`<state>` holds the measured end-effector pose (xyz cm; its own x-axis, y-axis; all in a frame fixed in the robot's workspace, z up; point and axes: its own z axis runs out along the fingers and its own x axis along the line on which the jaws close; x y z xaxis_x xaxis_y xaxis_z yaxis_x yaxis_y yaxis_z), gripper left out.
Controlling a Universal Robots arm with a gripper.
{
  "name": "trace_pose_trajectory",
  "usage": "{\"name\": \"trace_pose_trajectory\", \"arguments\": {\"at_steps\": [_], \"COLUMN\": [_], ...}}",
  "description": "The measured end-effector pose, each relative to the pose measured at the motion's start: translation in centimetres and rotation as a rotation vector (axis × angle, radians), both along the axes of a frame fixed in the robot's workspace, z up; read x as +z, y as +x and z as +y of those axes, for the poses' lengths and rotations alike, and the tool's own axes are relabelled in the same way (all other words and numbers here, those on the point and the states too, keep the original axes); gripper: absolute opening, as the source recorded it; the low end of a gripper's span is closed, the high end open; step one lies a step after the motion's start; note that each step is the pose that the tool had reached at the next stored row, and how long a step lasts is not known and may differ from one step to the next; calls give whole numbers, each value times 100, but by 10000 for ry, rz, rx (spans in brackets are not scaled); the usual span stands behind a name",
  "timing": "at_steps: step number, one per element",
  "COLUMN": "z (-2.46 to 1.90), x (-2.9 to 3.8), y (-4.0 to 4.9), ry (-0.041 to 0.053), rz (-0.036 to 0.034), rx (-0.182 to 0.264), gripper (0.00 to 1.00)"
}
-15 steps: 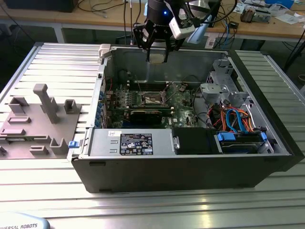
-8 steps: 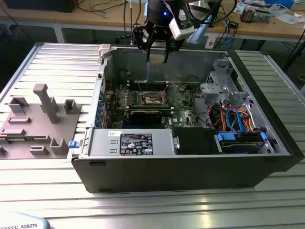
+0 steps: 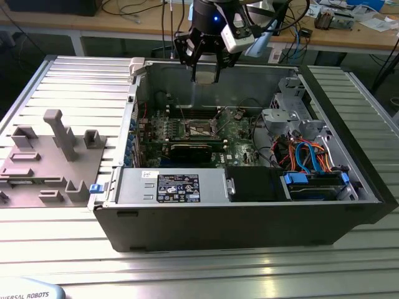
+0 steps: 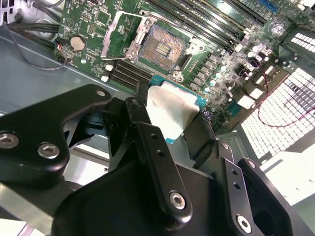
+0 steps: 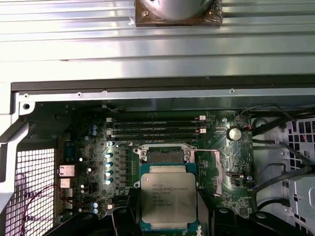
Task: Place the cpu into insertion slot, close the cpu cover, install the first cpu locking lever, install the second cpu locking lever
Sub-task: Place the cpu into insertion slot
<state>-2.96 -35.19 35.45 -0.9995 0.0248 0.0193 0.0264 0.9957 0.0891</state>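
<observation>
My gripper (image 3: 205,70) hangs over the back of the open computer case, shut on the cpu (image 5: 167,200), a flat square chip with a silver-grey top (image 4: 172,110) held by two opposite edges between black fingers (image 4: 147,142). In both wrist views the cpu is in the air, apart from the board. The insertion slot (image 5: 166,155) lies open on the green board, its dark gold-tinged centre (image 4: 165,46) bare. The cpu cover (image 4: 122,35), a thin silvery frame, stands swung open beside the slot. In the exterior view the slot (image 3: 201,129) lies below the gripper and nearer the camera.
Long memory slots (image 5: 157,129) run beside the socket. A long black card (image 3: 193,149) lies across the board, a power supply (image 3: 177,187) sits at the case front, and a drive cage with blue and orange cables (image 3: 305,156) is at the exterior view's right. A grey fixture plate (image 3: 43,156) lies outside.
</observation>
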Motion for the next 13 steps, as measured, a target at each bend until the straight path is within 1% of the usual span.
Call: {"name": "trace_pose_trajectory", "arguments": {"at_steps": [6,8,12,13], "z": [0,0,0,0], "x": [-15,-34,-39,-50], "y": [0,0,0,0], "ry": [0,0,0,-1], "rz": [0,0,0,0], "rx": [0,0,0,0], "gripper": [54,54,54,54]}}
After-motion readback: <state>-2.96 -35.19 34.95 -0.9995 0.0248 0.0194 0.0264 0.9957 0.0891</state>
